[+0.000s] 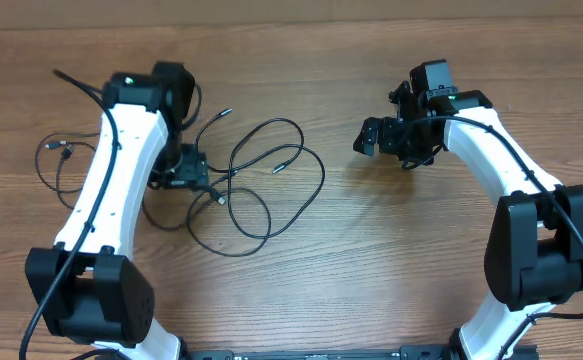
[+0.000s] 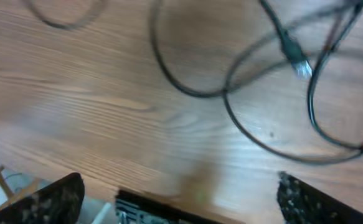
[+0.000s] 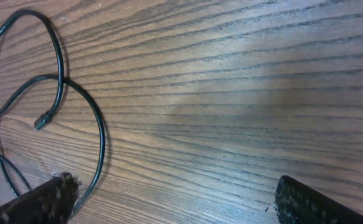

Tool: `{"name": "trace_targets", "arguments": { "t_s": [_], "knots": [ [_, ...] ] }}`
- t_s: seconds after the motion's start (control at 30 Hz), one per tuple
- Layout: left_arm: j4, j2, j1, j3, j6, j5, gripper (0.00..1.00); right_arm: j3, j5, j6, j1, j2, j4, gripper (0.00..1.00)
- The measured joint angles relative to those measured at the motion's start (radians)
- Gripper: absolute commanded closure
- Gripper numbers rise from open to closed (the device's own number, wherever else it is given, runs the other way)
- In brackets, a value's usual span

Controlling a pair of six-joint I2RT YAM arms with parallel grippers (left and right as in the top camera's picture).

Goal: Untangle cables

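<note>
Two tools released, empty | left tool point(image 2: 178, 190) hovers over cables point(image 1: 279, 168) looped on worktop point(image 1: 371, 260) centre-left | right tool point(image 3: 172, 190) beside them | risk: pinching crossed strands could drag everything, tightening the tangle.

**Cables crowd the left-centre of the bench; open wood lies to their right**

Right of the cables point(image 1: 261, 180), bare bench point(image 1: 371, 260) runs to the right gripper point(image 1: 373, 138). Its fingers point(image 3: 38, 202) stand wide apart over plain grain, and only the outermost loops cross on their left. The left gripper point(image 1: 184, 168) sits at the cables' left edge with its fingers point(image 2: 50, 199) spread; loops and a silver plug tip point(image 2: 299, 65) lie just ahead of it. The left arm point(image 1: 116, 170) overhangs the bench between the cables and a smaller loop point(image 1: 56, 160) farther left.
</note>
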Motion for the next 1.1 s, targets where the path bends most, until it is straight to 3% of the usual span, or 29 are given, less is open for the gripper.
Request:
{"name": "trace_targets", "arguments": {
  "t_s": [0.07,0.1,0.17,0.2,0.23,0.3,0.37,0.4,0.47,0.63,0.87,1.1],
  "knots": [
    [0.009,0.0,0.001,0.05,-0.026,-0.007,0.03,0.0,-0.001,0.0,0.0,0.0,-0.001,0.0],
    [0.024,0.0,0.001,0.064,-0.034,-0.003,0.18,0.0,0.0,0.0,0.0,0.0,-0.001,0.0],
    [0.087,0.0,0.001,0.067,-0.051,0.044,0.73,0.0,0.0,0.0,0.0,0.0,-0.001,0.0],
    [0.116,0.0,0.001,0.066,-0.058,0.074,0.83,0.0,0.0,0.0,0.0,0.0,-0.001,0.0],
    [0.145,0.0,0.001,0.064,-0.061,0.106,0.83,0.0,0.0,0.0,0.0,0.0,-0.001,0.0],
    [0.193,0.0,0.001,0.05,-0.071,0.161,0.56,0.0,0.0,0.0,0.0,0.0,-0.001,0.0],
    [0.226,0.0,0.001,-0.011,-0.137,0.192,0.42,0.0,0.0,0.0,0.0,0.0,-0.002,0.0],
    [0.241,0.0,0.001,-0.061,-0.197,0.202,0.41,0.0,0.0,0.0,0.0,0.0,-0.001,0.0],
    [0.32,0.0,0.001,-0.16,-0.29,0.213,0.5,0.0,0.0,0.0,0.0,0.0,-0.001,0.0],
    [0.569,0.0,0.001,-0.337,-0.422,0.223,0.64,0.0,0.0,0.001,0.0,0.0,-0.002,0.0],
    [0.792,0.0,0.001,-0.487,-0.568,0.226,0.63,0.0,0.0,0.0,0.0,0.0,-0.001,0.0],
    [0.923,0.0,0.001,-0.571,-0.612,0.226,0.6,0.0,0.0,0.0,0.0,0.0,-0.002,0.0]
  ]
}}
